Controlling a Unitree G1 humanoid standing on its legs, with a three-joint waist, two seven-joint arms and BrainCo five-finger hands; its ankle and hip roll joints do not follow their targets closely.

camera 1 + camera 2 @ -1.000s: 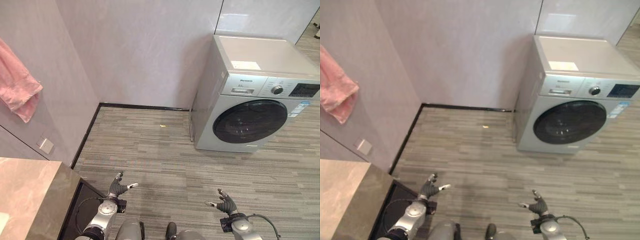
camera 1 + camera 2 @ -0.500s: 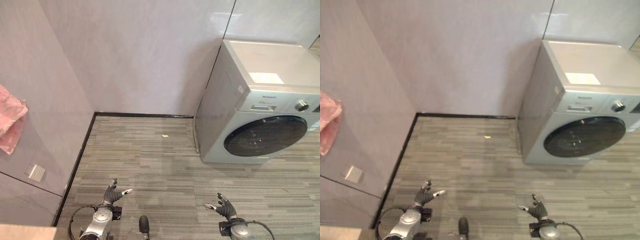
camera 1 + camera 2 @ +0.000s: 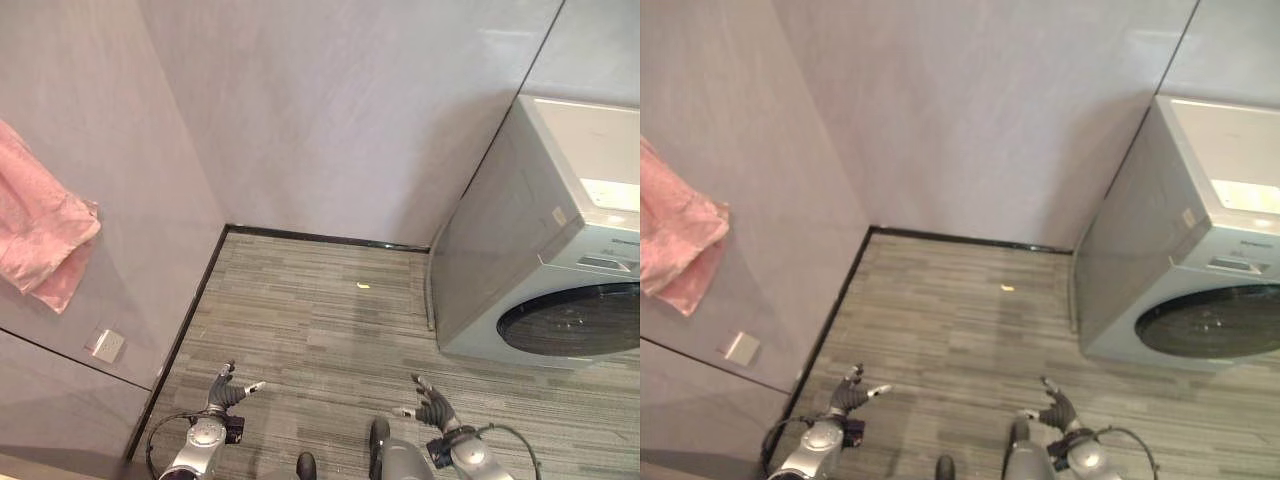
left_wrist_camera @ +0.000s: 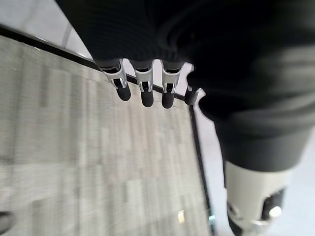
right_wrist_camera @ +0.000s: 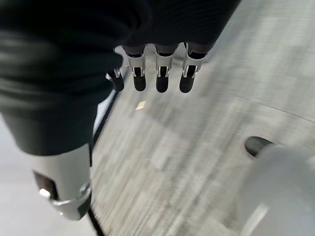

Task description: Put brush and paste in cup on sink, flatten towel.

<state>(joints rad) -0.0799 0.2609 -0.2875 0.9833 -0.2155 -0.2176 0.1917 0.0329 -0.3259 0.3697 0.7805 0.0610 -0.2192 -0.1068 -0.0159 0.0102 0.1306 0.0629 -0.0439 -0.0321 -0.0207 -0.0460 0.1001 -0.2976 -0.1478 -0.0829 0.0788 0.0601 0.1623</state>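
A pink towel (image 3: 40, 235) hangs bunched on the left wall, well above the floor. My left hand (image 3: 225, 389) hovers low over the wood-look floor near the left wall, fingers straight and empty; its fingertips (image 4: 143, 96) point toward the dark skirting. My right hand (image 3: 432, 406) hangs low at the lower right, also open and holding nothing, with its fingertips (image 5: 160, 83) over bare floor.
A silver front-loading washing machine (image 3: 560, 260) stands against the back wall at the right. A small wall socket (image 3: 106, 345) sits low on the left wall. A tiny yellow scrap (image 3: 364, 286) lies on the floor near the back wall.
The camera has swung: the washing machine slid toward the right edge and the towel shows fuller at left. Both hands stay open and low.
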